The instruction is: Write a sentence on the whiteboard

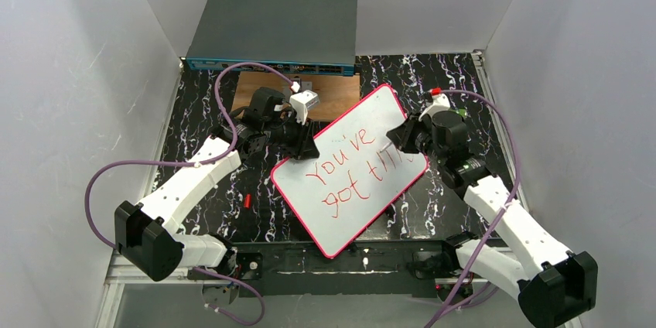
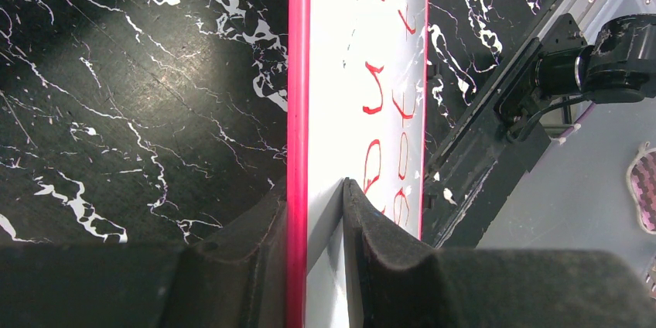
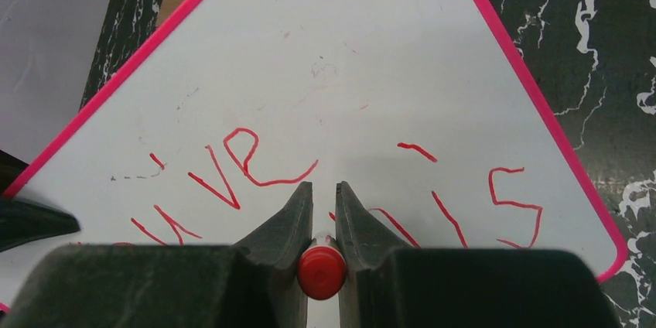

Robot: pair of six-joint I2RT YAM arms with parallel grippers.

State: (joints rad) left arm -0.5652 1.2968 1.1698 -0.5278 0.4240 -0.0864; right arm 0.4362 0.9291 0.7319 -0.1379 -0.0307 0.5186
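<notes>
Even, bright overhead light — shadows stay soft. A dull sheen lies on the black desk (image 2: 131, 73) up-left of the left end effector (image 2: 316, 189). Both wrist views go dark and blurred nearest the lens — sharper farther out.

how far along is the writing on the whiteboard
Done: red writing seems to read "You've got this" across the whiteboard; its last letters show in the right wrist view. In hand: the left tool clamps the board's edge, and the right tool grips a red marker pointed at the board near "this". Left: little that I can see, perhaps closing punctuation.
</notes>
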